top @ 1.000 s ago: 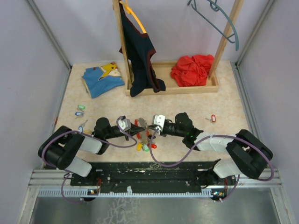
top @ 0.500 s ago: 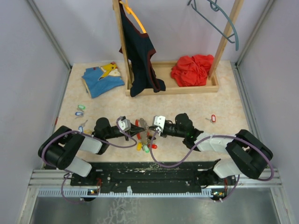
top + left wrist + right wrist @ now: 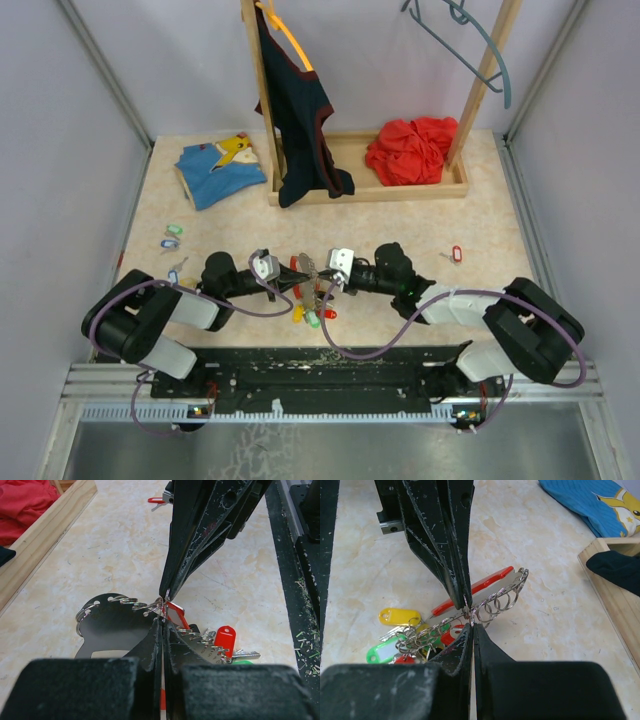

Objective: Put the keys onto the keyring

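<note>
With left pincer (image 3: 162,623) and right pincer (image 3: 471,625) both pinched shut tip-to-tip on the keyring (image 3: 502,592), tagged keys (image 3: 400,616) bunched just beside it, best pull its coil apart gently, evenly, without twisting.

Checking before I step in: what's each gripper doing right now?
Left gripper: closed, pinching the keyring.
Right gripper: closed, apparently on the same keyring.

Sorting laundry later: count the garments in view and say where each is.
3. A blue shirt lies flat at the back left; a dark top hangs from the wooden rack; a red one is crumpled in the rack's tray. None appears hidden.
</note>
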